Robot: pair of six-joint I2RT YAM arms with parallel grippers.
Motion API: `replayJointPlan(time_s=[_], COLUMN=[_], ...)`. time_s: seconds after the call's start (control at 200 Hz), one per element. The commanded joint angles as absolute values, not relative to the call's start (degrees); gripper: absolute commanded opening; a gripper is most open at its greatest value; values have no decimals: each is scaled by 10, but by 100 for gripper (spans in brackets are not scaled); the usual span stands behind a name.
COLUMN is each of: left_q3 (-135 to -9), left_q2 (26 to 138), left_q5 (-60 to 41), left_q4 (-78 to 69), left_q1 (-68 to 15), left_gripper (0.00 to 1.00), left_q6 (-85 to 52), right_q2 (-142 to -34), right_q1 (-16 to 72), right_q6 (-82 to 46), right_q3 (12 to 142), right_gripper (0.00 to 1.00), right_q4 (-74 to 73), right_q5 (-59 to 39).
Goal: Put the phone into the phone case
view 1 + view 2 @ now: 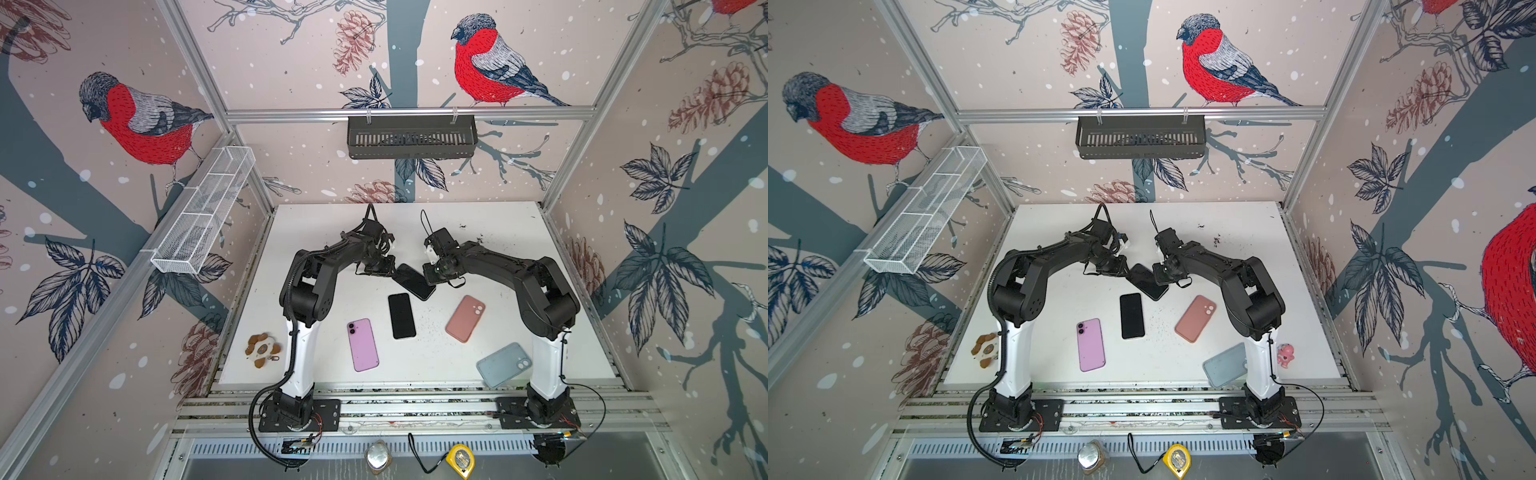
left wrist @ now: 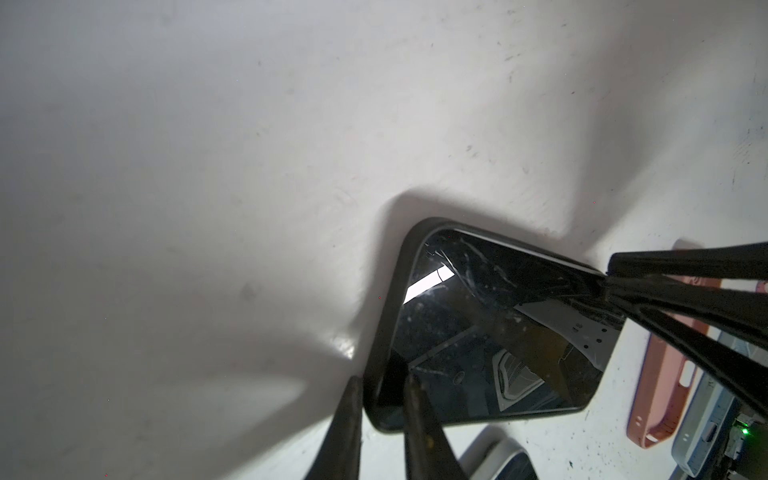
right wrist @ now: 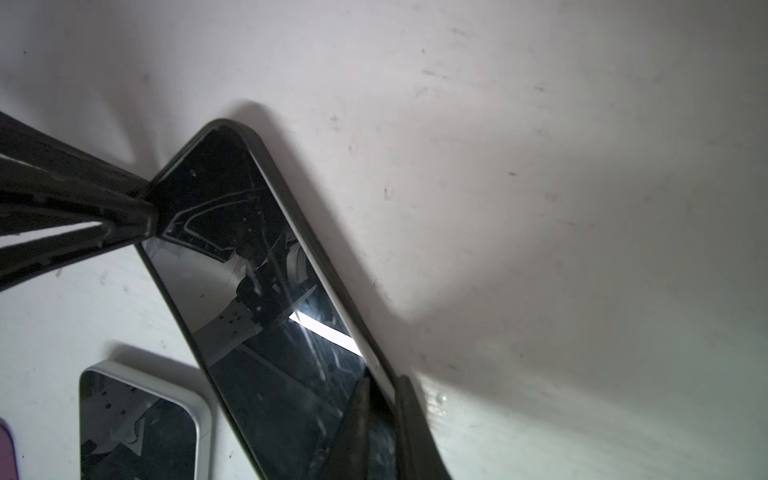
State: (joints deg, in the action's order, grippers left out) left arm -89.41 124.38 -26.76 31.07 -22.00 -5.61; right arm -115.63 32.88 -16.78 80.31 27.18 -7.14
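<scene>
- Two grippers work on one object. The left gripper (image 1: 380,269) and the right gripper (image 1: 433,274) meet at mid-bench, each clamped on an opposite end of the black case (image 2: 386,328), with the phone (image 1: 413,283) lying screen-up inside it.
- In each wrist view one finger sits on the glass and the other outside the rim. The pinch looks meant to press the rim over the phone's edge, and holding both ends should keep it from sliding.
- The phone looks mostly seated, but I cannot tell whether every corner has snapped in.
- Whether it lies flat on the bench (image 1: 332,232) or is tipped is unclear.
- A second dark phone (image 1: 401,316) lies just beside it.
- A lilac phone (image 1: 363,345), a salmon case (image 1: 465,318) and a pale blue case (image 1: 503,365) lie nearer the arm bases, apart from the grip. None seems to block either arm.
</scene>
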Motion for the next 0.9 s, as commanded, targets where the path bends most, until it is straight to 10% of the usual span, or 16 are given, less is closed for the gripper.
replayJointPlan(time_s=[0.0,0.896], left_q3=[-892,-894], left_q2=[1252,1252], left_q5=[-248,-244], left_q4=[359,361], left_q1=[-225,-225], left_gripper=[19,20], left_q6=[-44,-41], right_q2=[-1156,-1173], right_q1=[334,324], right_q6=[-153,-120], right_q3=[802,830], right_gripper=[16,16], right_q4=[345,407], right_q5=[-47,-75])
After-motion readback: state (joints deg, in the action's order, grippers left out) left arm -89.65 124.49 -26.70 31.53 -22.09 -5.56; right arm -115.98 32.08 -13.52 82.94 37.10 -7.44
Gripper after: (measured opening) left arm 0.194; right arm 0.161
